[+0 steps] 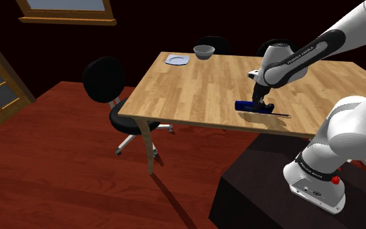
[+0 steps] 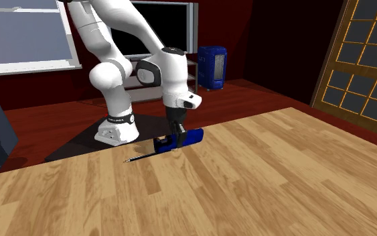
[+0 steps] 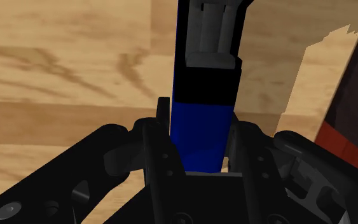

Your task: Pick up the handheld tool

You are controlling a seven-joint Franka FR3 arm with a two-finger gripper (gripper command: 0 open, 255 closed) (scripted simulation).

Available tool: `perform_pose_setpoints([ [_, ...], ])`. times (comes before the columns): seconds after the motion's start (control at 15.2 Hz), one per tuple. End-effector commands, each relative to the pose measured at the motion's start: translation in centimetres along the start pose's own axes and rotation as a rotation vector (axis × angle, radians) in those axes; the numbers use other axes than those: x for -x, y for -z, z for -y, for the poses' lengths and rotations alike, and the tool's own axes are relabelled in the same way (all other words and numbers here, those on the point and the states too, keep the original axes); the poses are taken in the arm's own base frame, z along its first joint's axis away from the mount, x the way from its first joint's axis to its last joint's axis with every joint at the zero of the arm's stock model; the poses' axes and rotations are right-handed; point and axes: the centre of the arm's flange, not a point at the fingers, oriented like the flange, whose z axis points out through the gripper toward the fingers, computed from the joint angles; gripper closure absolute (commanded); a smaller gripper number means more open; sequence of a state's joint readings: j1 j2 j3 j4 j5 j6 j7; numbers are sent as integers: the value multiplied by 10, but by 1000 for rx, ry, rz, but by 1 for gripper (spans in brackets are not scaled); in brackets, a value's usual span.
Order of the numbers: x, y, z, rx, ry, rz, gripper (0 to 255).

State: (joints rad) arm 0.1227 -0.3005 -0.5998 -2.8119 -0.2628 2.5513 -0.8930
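The tool (blue handle, thin dark tip) lies on the table by its near edge in the shoulder view, handle pinched between the gripper's two fingers.

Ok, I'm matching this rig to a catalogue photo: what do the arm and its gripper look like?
The arm is glossy white, built of rounded tubular links with dark grey joints. One dark band carries white lettering. Its white base has a small red button. The gripper is all black and blocky, with two slim jaws.
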Motion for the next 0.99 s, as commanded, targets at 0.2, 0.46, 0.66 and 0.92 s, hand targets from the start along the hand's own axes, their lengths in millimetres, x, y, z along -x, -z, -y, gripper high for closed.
perform_pose_setpoints([
  [0.2, 0, 26, 0, 0, 0, 0, 255],
  [0.46, -1, 47, 0, 0, 0, 0, 255],
  [0.66, -1, 63, 0, 0, 0, 0, 255],
  [0.92, -1, 74, 0, 0, 0, 0, 255],
])
